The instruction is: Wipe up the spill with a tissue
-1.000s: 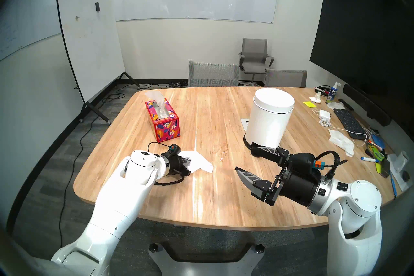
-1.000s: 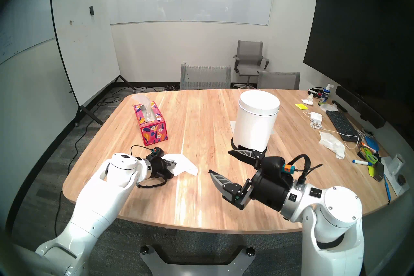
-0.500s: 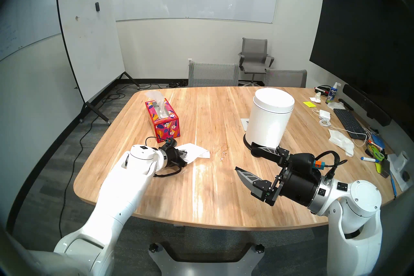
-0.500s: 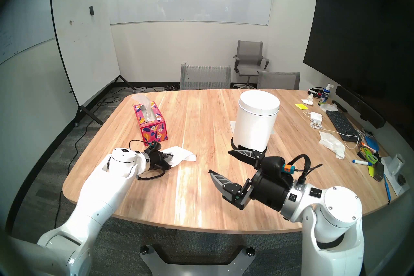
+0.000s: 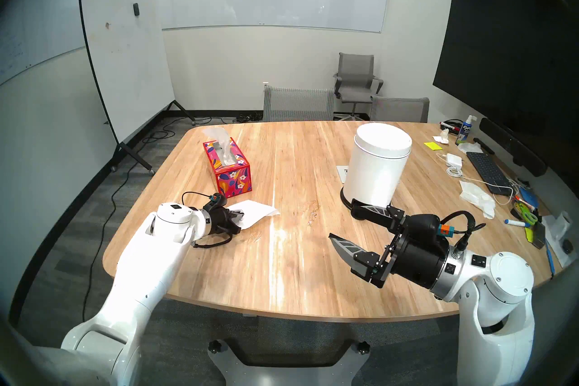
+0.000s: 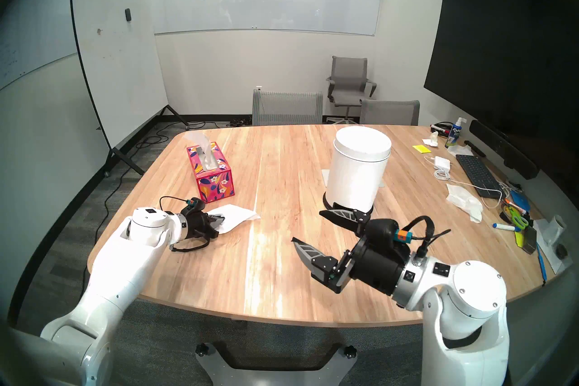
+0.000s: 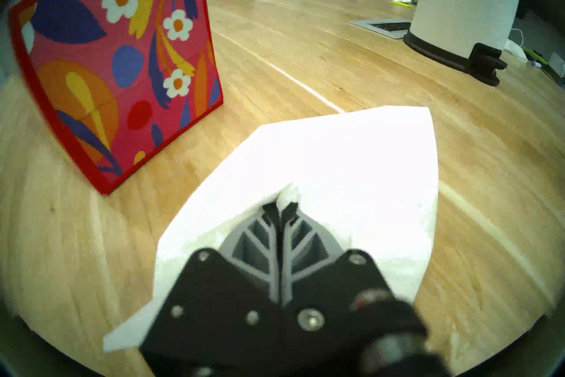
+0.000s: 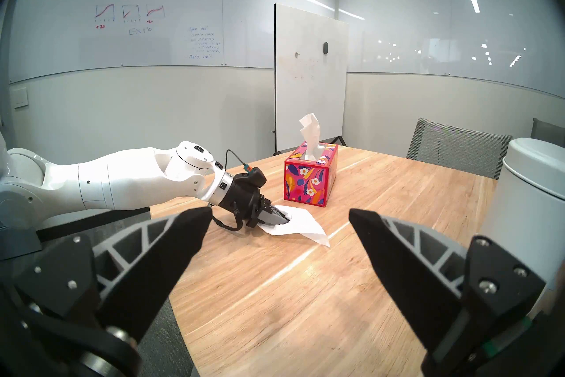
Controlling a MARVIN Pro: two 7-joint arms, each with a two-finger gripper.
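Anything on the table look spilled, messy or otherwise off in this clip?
Yes. A brownish smear marks the table right of the tissue, which the left gripper pinches without covering it. Crumpled white papers clutter the right edge.

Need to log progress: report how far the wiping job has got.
Done: a tissue is out of the floral box and pinched in the shut left tool, trailing on the table. In hand: the tissue sits left of the brownish smear, not on it. Left: wiping that smear. The right tool hangs open, idle.
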